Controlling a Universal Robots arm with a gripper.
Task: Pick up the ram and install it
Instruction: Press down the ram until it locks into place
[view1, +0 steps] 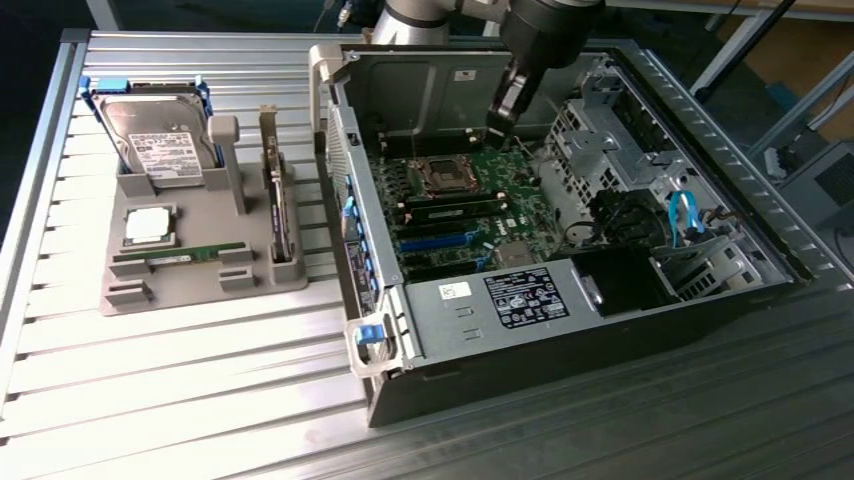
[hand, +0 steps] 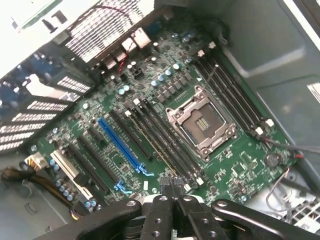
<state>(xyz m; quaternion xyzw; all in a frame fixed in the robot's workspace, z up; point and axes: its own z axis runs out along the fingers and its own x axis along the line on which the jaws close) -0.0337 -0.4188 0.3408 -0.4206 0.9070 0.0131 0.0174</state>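
Fingers (hand: 170, 187) are pressed together, empty, hovering above the motherboard (hand: 165, 125) inside the case; far away, the ram (view1: 180, 256), thin and green, lies in its holder (view1: 200, 285).

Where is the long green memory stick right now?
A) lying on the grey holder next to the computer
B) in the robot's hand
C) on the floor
A: the ram lies flat on the grey holder beside the open computer case, while the robot's hand is over the motherboard, shut and holding nothing.
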